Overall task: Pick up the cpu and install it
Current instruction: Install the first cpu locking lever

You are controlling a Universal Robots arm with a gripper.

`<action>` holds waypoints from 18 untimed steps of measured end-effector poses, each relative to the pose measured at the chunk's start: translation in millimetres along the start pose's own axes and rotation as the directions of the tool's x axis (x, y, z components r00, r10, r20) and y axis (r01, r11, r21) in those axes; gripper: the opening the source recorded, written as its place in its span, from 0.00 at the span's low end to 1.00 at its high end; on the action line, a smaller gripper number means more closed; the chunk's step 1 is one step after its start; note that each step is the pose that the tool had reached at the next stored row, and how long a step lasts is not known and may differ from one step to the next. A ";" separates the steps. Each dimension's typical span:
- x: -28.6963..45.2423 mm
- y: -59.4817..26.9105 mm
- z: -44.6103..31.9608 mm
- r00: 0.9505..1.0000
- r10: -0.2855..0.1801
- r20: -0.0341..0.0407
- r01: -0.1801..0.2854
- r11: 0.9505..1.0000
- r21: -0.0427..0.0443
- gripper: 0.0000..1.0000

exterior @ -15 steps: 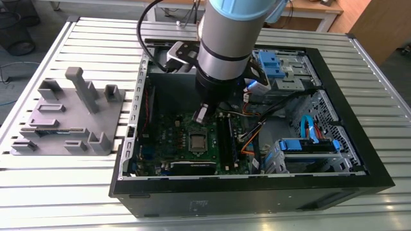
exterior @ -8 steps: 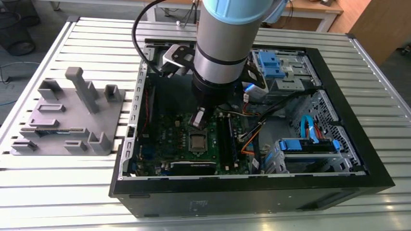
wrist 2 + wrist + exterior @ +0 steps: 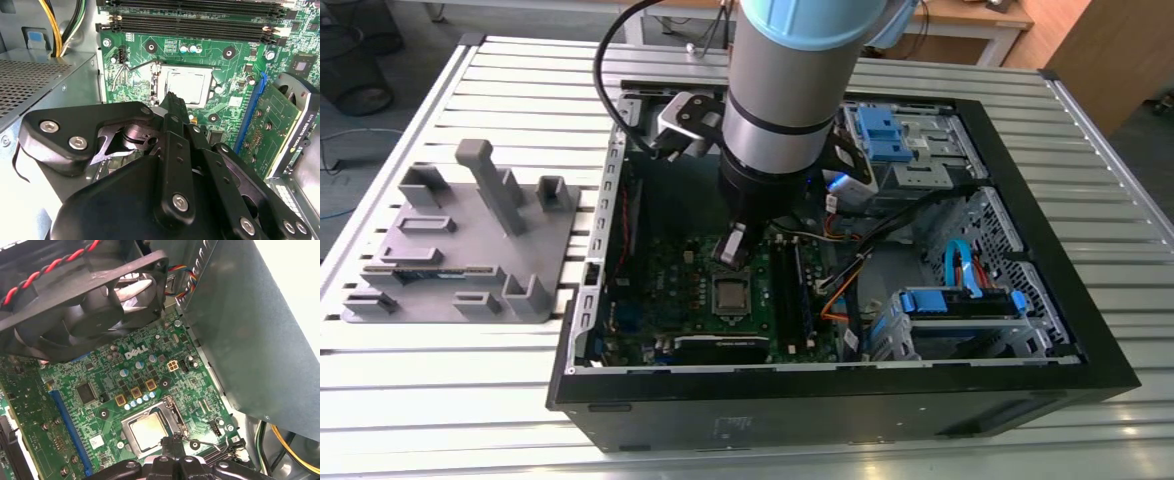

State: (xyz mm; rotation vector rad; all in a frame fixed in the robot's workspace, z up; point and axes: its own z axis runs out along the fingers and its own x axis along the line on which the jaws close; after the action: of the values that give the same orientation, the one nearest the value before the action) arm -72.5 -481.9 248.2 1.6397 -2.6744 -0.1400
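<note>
The cpu (image 3: 730, 293) lies flat in the dark metal-framed socket of the green board (image 3: 647, 335), inside the open black computer case (image 3: 1067, 300). Its pale silvery top shows in both wrist views (image 3: 187, 85) (image 3: 146, 432). My gripper (image 3: 731, 260) hangs just above the socket's far edge, apart from the chip. The black fingers stand together, shut with nothing between them, as seen in the second wrist view (image 3: 172, 97) and the first wrist view (image 3: 172, 442). The thin socket lever (image 3: 120, 75) stands off to one side of the frame.
A grey plastic holder (image 3: 454, 250) with a memory stick (image 3: 434, 270) sits on the slatted table at the exterior view's left. Black memory slots (image 3: 190, 20), a graphics card (image 3: 280, 130), a black fan (image 3: 90, 315), orange cables (image 3: 834, 300) and blue drive bays (image 3: 961, 305) crowd the socket.
</note>
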 end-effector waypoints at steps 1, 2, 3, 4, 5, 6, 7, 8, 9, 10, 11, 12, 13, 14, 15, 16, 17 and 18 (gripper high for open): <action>-0.1 0.1 -0.8 1.000 0.000 0.002 0.000 1.000 -0.001 0.11; -0.1 0.1 -1.7 1.000 0.000 0.003 0.000 1.000 -0.001 0.11; -0.2 0.2 -2.6 1.000 0.000 0.004 0.000 1.000 -0.002 0.11; -0.2 0.2 -3.5 1.000 0.000 0.005 0.000 1.000 -0.003 0.11; -0.3 0.3 -3.9 1.000 0.000 0.006 0.000 1.000 -0.003 0.11; -0.3 0.3 -3.9 1.000 0.000 0.006 0.000 1.000 -0.003 0.11; -0.3 0.2 -3.9 1.000 0.000 0.006 0.000 1.000 -0.003 0.11; -0.3 0.3 -5.1 1.000 0.000 0.006 0.000 1.000 -0.003 0.11; -0.4 0.4 -6.1 1.000 0.000 0.006 0.000 1.000 -0.003 0.11; -0.4 0.4 -6.2 1.000 0.000 0.006 0.000 1.000 -0.003 0.11; -0.4 0.4 -6.3 1.000 0.000 0.006 0.000 1.000 -0.003 0.11; -0.6 0.5 -6.3 1.000 0.000 0.006 0.000 1.000 -0.003 0.11; -1.0 0.7 -6.4 1.000 0.000 0.006 0.001 1.000 -0.003 0.11; -1.5 0.9 -6.3 1.000 -0.001 0.006 0.001 1.000 -0.003 0.11; -1.8 1.1 -6.1 1.000 -0.001 0.006 0.001 1.000 -0.003 0.11; -2.0 1.2 -6.1 1.000 -0.001 0.006 0.001 1.000 -0.003 0.11; -2.3 1.4 -6.1 1.000 0.000 0.006 0.001 1.000 -0.003 0.11; -2.6 1.5 -6.1 1.000 0.000 0.006 0.000 1.000 -0.003 0.11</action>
State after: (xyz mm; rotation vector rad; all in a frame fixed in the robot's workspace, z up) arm -72.4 -479.4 254.5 1.6418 -2.6769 -0.1493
